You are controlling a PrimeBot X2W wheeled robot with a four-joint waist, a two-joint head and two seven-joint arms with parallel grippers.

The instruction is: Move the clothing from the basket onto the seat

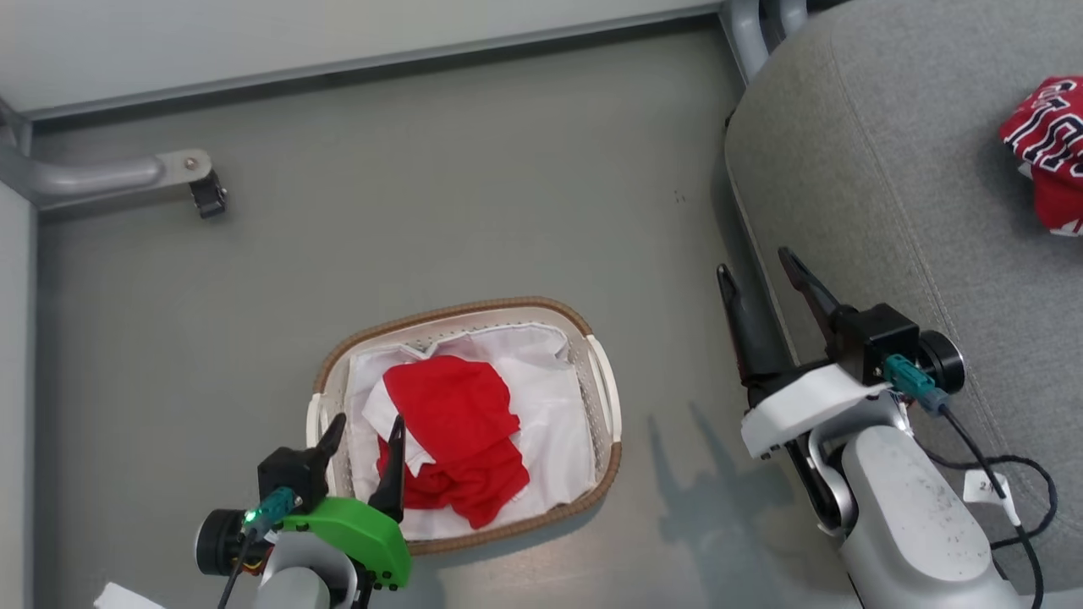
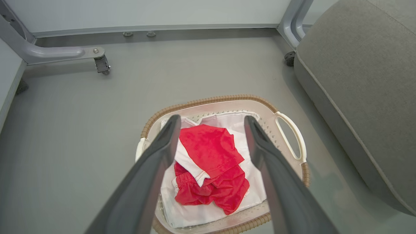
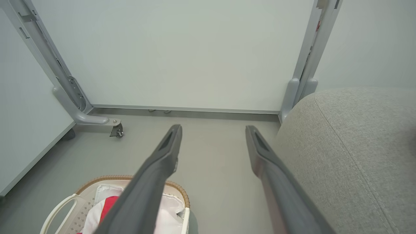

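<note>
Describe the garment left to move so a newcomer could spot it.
Left of the large grey fabric seat stands an oval cream plastic basket with a brown woven rim. On its white cloth liner lies a crumpled red garment with white trim. Unlike the red jersey on the seat, it shows no lettering.

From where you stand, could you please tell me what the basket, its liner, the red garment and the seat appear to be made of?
The basket looks like smooth cream plastic, perforated, with a brown woven-look rim, possibly moulded. Its liner is thin white cloth, creased. The red garment seems soft knit, matte, with a gathered waistband. The seat is grey woven upholstery, seamed.
</note>
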